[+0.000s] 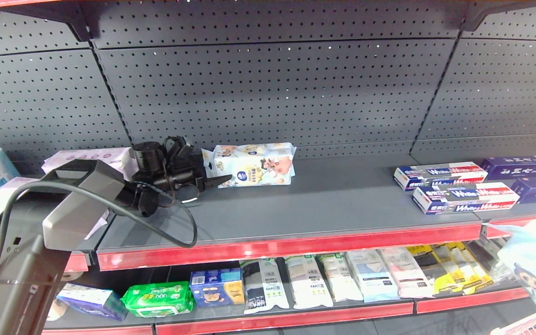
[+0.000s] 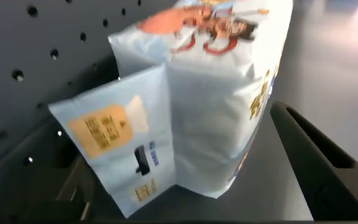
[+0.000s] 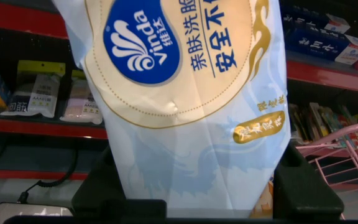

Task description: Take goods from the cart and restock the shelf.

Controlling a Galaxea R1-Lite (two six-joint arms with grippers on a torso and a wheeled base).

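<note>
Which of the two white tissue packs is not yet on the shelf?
The pack gripped in the right hand; the other pack lies on the shelf by the left hand.

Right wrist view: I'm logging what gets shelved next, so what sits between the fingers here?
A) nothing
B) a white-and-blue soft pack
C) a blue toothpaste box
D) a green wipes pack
B: the right gripper holds a white-and-blue soft pack, with its dark fingers on either side of the pack's lower end.
</note>
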